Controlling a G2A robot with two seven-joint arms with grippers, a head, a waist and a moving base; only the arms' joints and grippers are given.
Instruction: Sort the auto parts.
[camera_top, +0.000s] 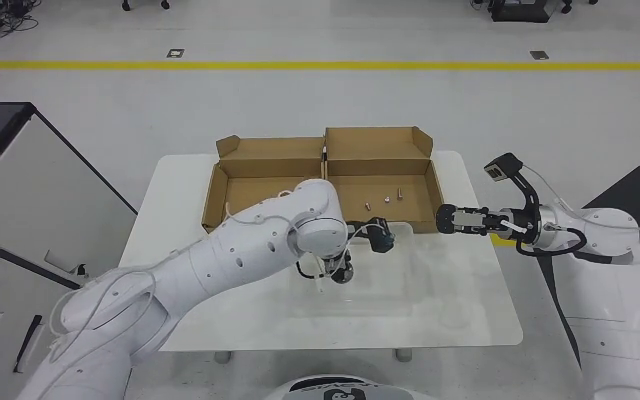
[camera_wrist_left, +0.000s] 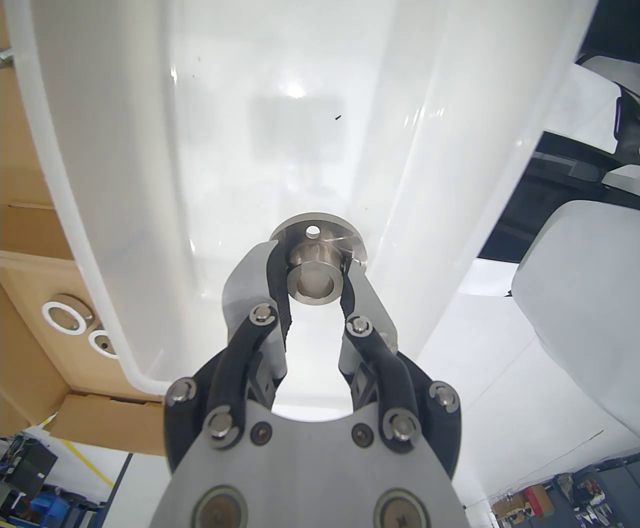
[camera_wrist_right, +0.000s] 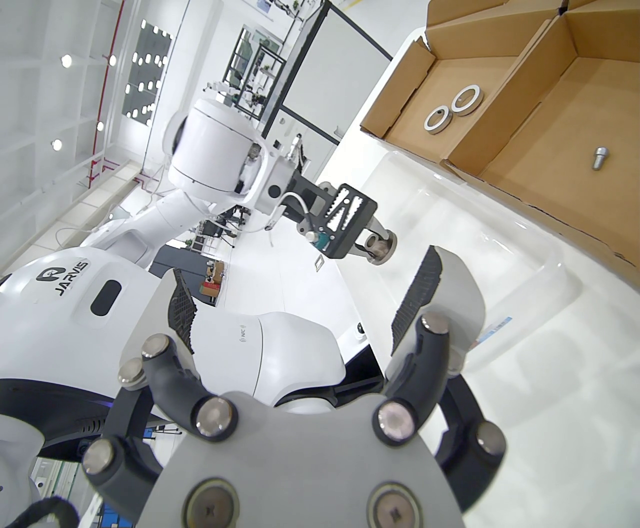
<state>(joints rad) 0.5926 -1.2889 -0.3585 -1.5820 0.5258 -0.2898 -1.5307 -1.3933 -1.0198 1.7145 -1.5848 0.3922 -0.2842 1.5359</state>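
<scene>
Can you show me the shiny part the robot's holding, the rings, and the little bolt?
metal part (camera_wrist_left: 312, 256): left wrist view, its hub.
rings (camera_wrist_right: 455, 104): right wrist view, one ring's white band.
bolt (camera_wrist_right: 601, 150): right wrist view, its head.

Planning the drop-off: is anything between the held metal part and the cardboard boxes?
Only the clear tub's wall and the boxes' own near walls separate them from the metal part in the left gripper.

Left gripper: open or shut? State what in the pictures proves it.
Shut. The left gripper clamps the hub of a flanged metal bushing from both sides, with no gap.
</scene>
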